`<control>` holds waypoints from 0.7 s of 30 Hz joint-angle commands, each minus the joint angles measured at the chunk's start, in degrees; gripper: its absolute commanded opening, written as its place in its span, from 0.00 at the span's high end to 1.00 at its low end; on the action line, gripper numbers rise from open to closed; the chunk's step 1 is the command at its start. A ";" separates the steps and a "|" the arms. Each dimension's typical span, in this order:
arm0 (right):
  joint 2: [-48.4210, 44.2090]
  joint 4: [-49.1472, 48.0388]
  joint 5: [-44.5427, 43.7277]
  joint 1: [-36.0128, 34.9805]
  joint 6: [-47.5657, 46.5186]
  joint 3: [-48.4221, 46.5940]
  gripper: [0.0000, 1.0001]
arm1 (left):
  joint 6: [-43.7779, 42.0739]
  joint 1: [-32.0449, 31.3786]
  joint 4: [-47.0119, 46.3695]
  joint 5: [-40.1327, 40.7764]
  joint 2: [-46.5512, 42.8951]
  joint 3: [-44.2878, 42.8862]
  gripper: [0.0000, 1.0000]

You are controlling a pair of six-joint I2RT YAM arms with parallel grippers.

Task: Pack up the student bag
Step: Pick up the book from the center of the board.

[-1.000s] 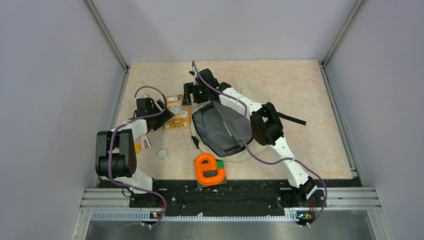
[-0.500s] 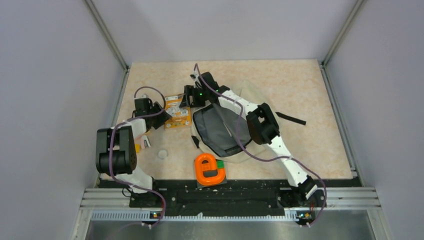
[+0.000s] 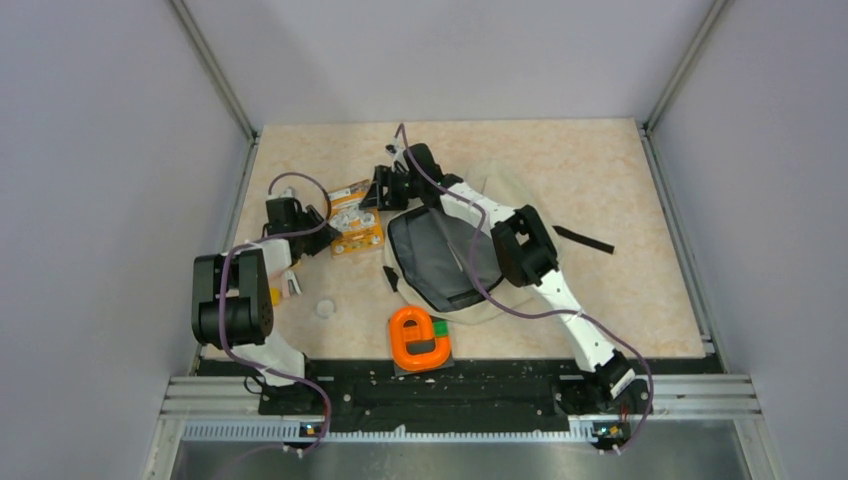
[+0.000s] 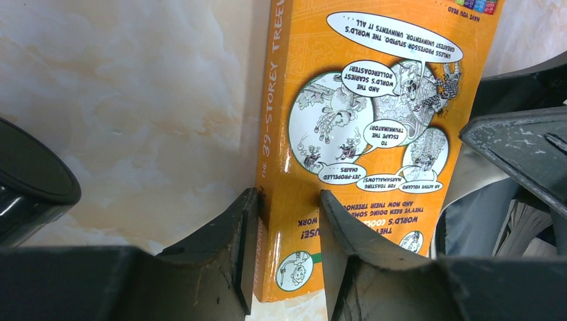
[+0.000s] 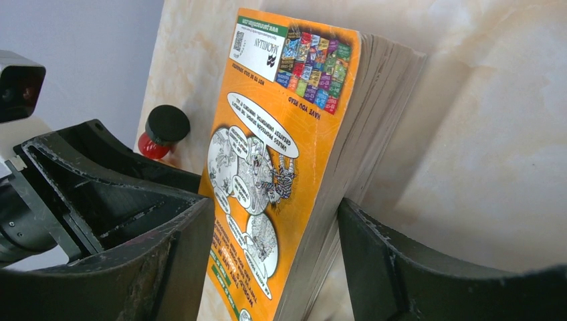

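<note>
The book (image 3: 355, 222) is coming up off the worktop (image 3: 600, 170). A second ago it was lying flat, and now its far end is tipping upward between the two tools. The left tool (image 4: 287, 200) is closing in from a much wider spread and is pressing one finger against the spine and the other on the orange cover at the near edge. The right tool (image 5: 274, 207) is narrowing only slightly and is straddling the book's thickness at the far end, with the cover by one finger and the page edge by the other. I cannot tell whether it is gripping firmly. The bag (image 3: 440, 262) is lying open just right of the book, under the right arm, with its dark lining showing. The book is being taken up but is not yet in the bag, and a short carry over the mouth is looking like the next step.
</note>
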State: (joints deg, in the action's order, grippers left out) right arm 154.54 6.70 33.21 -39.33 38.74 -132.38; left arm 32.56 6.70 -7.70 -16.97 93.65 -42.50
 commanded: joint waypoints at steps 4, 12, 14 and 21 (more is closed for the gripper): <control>1.84 -3.52 12.12 -6.19 2.81 0.13 0.52 | 0.04 -2.23 -7.98 -11.76 1.68 0.87 0.71; 0.50 -4.79 12.98 -6.95 1.44 1.90 0.72 | -0.03 -2.22 -9.48 -12.39 0.38 2.61 0.73; -0.24 -5.95 13.82 -7.19 1.56 3.24 0.80 | -0.04 -2.22 -9.61 -12.48 0.02 2.85 0.73; -4.52 -15.87 18.65 -7.99 3.63 10.47 0.89 | -0.21 -2.22 -11.17 -14.27 -1.39 4.73 0.73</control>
State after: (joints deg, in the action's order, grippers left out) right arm 154.08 -5.32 33.23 -39.22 38.65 -124.99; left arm 31.48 7.46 -12.97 -19.20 93.21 -39.51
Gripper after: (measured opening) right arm 0.312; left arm 0.375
